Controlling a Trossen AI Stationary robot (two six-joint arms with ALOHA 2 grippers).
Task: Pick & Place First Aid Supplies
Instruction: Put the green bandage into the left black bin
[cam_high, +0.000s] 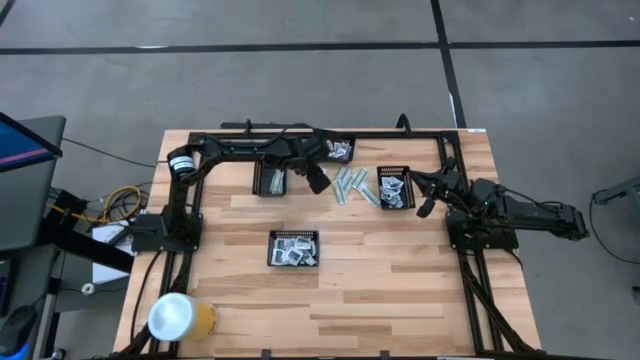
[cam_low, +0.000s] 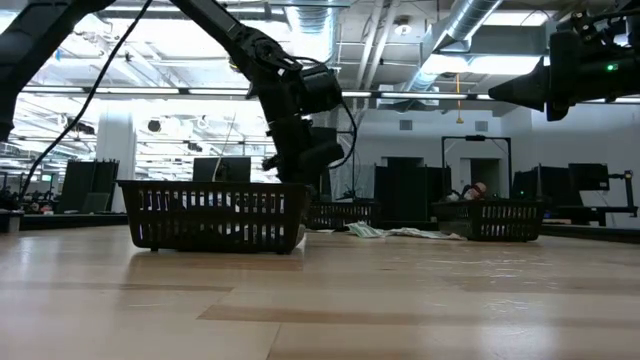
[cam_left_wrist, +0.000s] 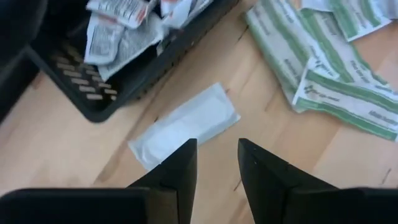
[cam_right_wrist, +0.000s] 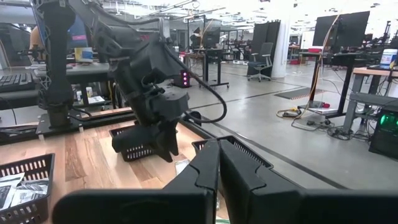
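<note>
The first aid supplies lie in several places. A loose white flat packet (cam_left_wrist: 183, 124) lies flat on the wood, and pale green-white strips (cam_left_wrist: 323, 68) (cam_high: 352, 186) lie in a heap beside it. White sachets (cam_left_wrist: 118, 31) fill a black mesh tray (cam_left_wrist: 93, 102). My left gripper (cam_left_wrist: 217, 146) (cam_high: 318, 183) is open, slanting down just above the near edge of the white packet. My right gripper (cam_right_wrist: 219, 146) (cam_high: 428, 203) is shut and held level and high at the table's right, near its own base.
Four black mesh trays stand on the table: far middle (cam_high: 341, 158), left of my left gripper (cam_high: 270, 182), right of the strips (cam_high: 396, 172), and near middle (cam_high: 293, 234). A white and yellow cup (cam_high: 180, 318) lies at the near left corner. Black frame rails (cam_high: 300, 133) edge the table.
</note>
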